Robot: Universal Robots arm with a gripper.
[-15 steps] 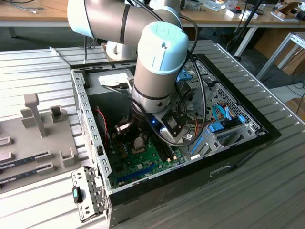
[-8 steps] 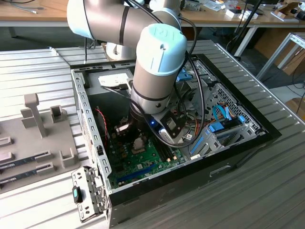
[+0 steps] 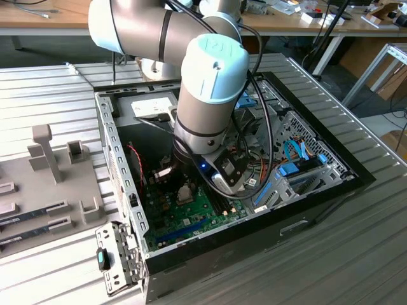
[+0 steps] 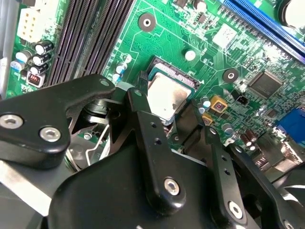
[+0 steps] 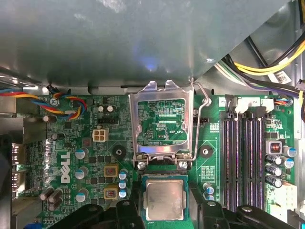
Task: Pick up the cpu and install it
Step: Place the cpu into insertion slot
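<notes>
**Fingers and cpu.** In the first wrist view the gripper point(image 5: 166, 213) has its black fingers point(image 4: 152, 143) closed on the cpu point(image 5: 164, 198), one on each of two opposite edges. The metal lid faces up and a thin green rim shows around it. In the second wrist view one finger lies flush against the chip's edge.

**Position.** The cpu is directly over the socket point(image 5: 164, 176), square with its frame. It is either just inside the socket or just above it. I cannot tell from either wrist view whether it is fully seated.

**Retention hardware.** Just beyond the socket the load plate point(image 5: 162, 91) stands swung up, with the motherboard point(image 5: 93, 119) visible through its window. The wire lever point(image 5: 206, 98) beside it is also raised and not latched.

**Further out.** The memory slots point(image 5: 243, 157) run alongside the socket. In the exterior view the arm point(image 3: 210, 82) reaches down into the open computer case point(image 3: 117, 159). The case lies on the slatted tabletop point(image 3: 356, 254), and a grey parts fixture point(image 3: 57, 165) sits at the exterior view's left.

**Progress (judgement).**
- Done: the pick-up, the carry and the alignment over the socket.
- Not yet done: letting go of the chip, lowering the load plate and locking the lever.
- I put the task well past halfway, at the placement step itself.
</notes>
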